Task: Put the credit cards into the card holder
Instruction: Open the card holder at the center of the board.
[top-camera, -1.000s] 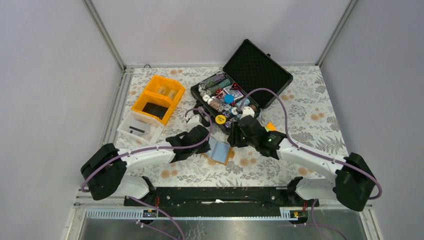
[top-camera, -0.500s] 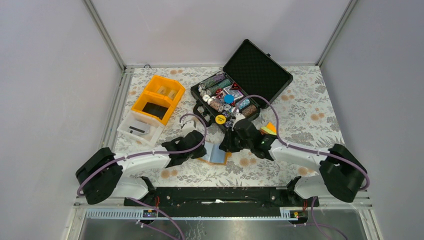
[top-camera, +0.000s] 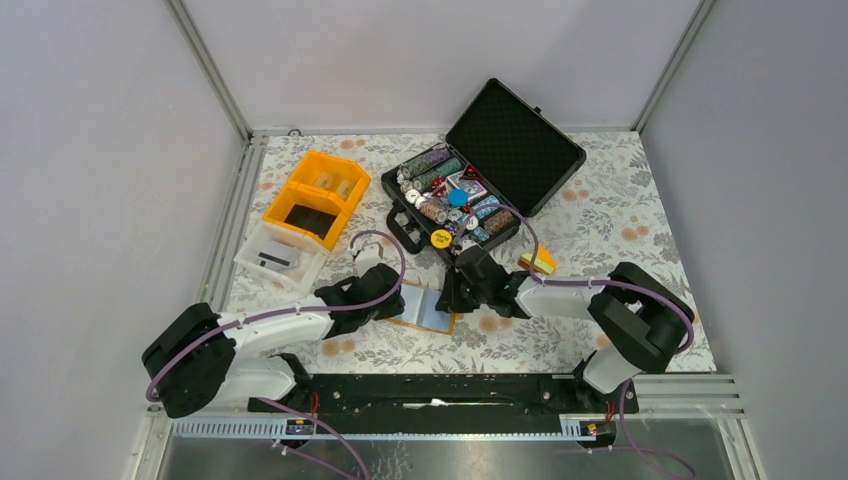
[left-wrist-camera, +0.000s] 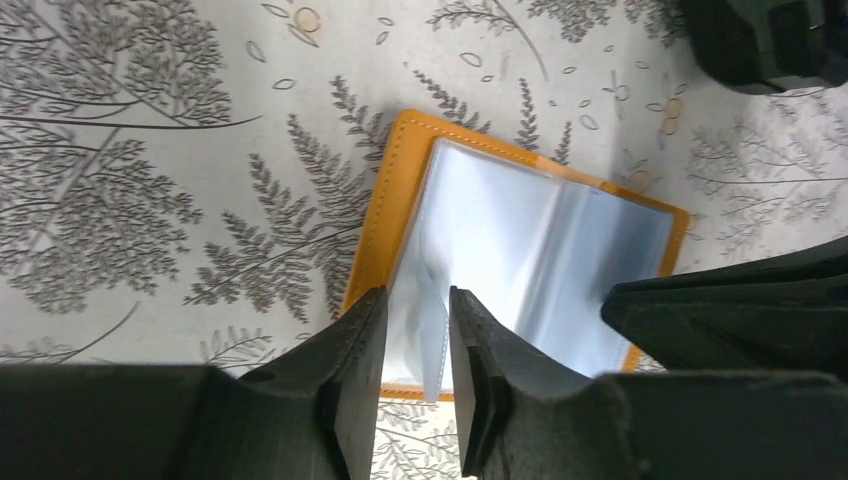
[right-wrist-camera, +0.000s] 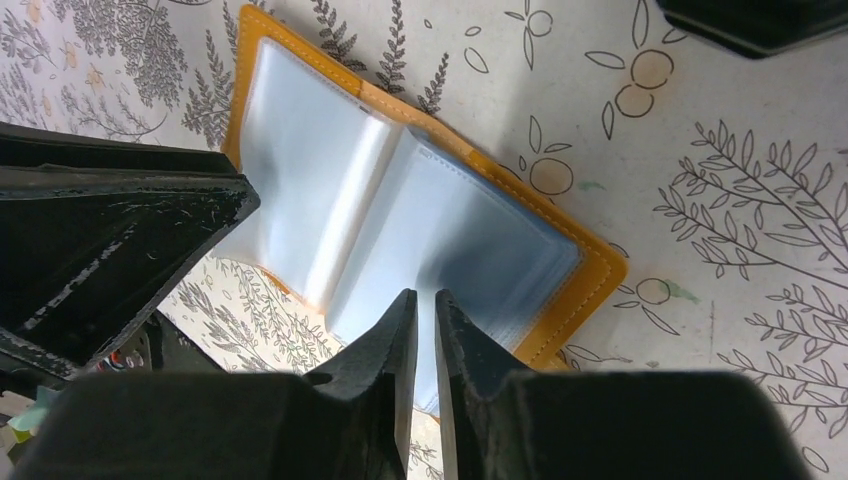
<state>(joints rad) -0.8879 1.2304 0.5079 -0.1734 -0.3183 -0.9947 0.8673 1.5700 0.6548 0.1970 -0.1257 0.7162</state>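
Observation:
The card holder lies open and flat on the patterned table, orange cover down and pale blue-grey pockets up. It also shows in the left wrist view and the right wrist view. My left gripper is at its left page, jaws a little apart, with one thin pocket leaf standing between them. My right gripper is over the right page, jaws closed to a thin slit with nothing seen between them. From above, the left gripper and right gripper flank the holder. A loose credit card shows in the white tray.
An open black case of poker chips stands behind. An orange compartment bin and a white tray are at the back left. A small yellow-orange stack lies right of the right gripper.
Both grippers have come down and nearer the front edge, closing in on the holder. The holder has shifted a little left and now lies flatter.

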